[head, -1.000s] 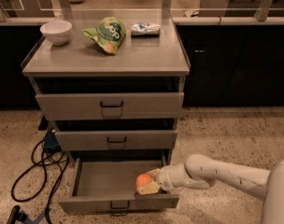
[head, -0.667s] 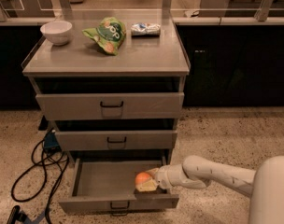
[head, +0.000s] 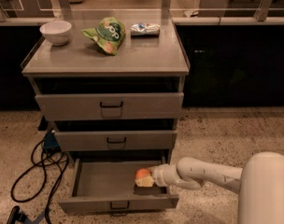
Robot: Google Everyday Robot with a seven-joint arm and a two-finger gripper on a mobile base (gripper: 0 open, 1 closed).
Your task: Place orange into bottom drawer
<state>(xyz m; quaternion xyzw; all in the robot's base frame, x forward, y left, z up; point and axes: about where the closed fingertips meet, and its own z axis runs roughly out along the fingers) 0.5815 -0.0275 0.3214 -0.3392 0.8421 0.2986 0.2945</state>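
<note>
The orange [head: 142, 174] is small, round and bright, and sits inside the open bottom drawer [head: 100, 203] near its right side. The bottom drawer is the lowest of three grey drawers and is pulled out, with a small black handle on its low front panel. My gripper [head: 145, 179] reaches into the drawer from the right on a white arm and is shut on the orange, low over the drawer floor. The fingers are partly hidden by the fruit.
The two upper grey drawers [head: 109, 106] are slightly open. On the cabinet top stand a white bowl [head: 56, 32], a green snack bag [head: 106, 34] and a small packet [head: 145, 29]. Black cables [head: 37, 164] lie on the speckled floor at the left.
My gripper with the orange has moved a little left and lower inside the bottom drawer. Nothing else has moved.
</note>
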